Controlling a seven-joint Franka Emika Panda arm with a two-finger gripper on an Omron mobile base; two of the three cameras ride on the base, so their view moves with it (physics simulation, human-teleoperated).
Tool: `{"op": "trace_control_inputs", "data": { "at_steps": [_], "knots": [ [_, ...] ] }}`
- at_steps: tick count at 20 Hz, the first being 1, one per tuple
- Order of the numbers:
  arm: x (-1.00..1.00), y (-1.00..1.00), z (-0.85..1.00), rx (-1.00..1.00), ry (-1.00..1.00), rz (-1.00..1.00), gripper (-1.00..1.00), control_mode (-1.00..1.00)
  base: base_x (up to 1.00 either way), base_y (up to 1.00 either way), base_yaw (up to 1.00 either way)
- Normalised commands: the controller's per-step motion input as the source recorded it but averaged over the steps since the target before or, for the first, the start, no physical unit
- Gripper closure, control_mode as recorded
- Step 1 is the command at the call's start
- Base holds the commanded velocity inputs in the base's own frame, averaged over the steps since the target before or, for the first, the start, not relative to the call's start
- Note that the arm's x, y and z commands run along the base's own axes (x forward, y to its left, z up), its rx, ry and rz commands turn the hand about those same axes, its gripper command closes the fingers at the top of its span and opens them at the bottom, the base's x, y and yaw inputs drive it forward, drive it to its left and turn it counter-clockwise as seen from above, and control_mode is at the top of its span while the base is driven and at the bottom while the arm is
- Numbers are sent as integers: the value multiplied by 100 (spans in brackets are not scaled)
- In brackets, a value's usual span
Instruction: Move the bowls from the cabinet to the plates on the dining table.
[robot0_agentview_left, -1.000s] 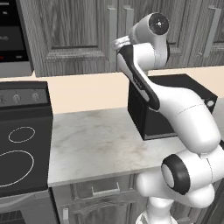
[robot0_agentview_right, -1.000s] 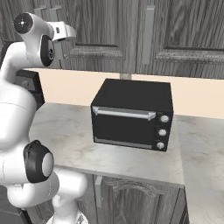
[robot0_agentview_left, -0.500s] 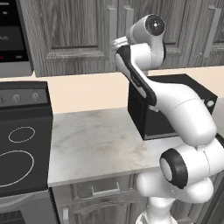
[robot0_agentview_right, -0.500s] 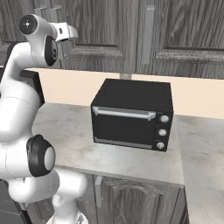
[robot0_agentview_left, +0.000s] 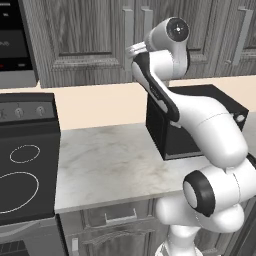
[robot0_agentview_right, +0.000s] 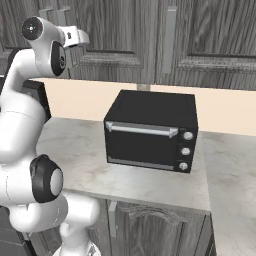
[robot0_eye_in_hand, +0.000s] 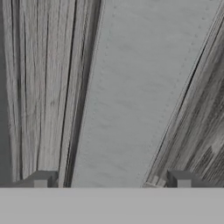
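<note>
The cabinet (robot0_agentview_left: 85, 35) is a wall of grey wood-grain doors above the counter, and all of them are shut. My arm reaches up to it. The gripper (robot0_eye_in_hand: 111, 179) is open. One dark fingertip (robot0_eye_in_hand: 41, 179) stands on each side of a pale grey vertical bar handle (robot0_eye_in_hand: 140, 87), close in front of the hand. From the right base view the gripper (robot0_agentview_right: 81, 37) points at the door near the left pair of handles (robot0_agentview_right: 62, 15). The bowls are hidden. The plates and the dining table are out of view.
A black toaster oven (robot0_agentview_right: 150, 132) stands on the marbled counter (robot0_agentview_left: 110, 160) below the cabinet, right of my arm. A black stove with ring burners (robot0_agentview_left: 22, 170) is at the left. Another long handle (robot0_agentview_right: 169, 32) hangs further right.
The arm has shifted only slightly in front of the cabinet door. The jaws have stayed open.
</note>
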Motion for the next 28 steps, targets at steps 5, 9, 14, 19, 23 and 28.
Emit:
{"op": "trace_control_inputs", "data": {
  "at_steps": [5, 9, 14, 19, 23, 28],
  "knots": [
    [0, 0, 0, 0, 0, 0, 100, -100, 0, 0, 0],
    [0, 0, 0, 0, 0, 0, 100, -100, 0, 0, 0],
    [0, 0, 0, 0, 0, 0, 100, -100, 0, 0, 0],
    [-4, -9, 0, 0, -1, 0, 100, -100, 0, 0, 0],
    [-27, -13, 2, 0, -3, 1, 100, -100, 0, 0, 0],
    [-32, -23, 5, 0, -6, 1, 100, -100, 0, 0, 0]
  ]
}}
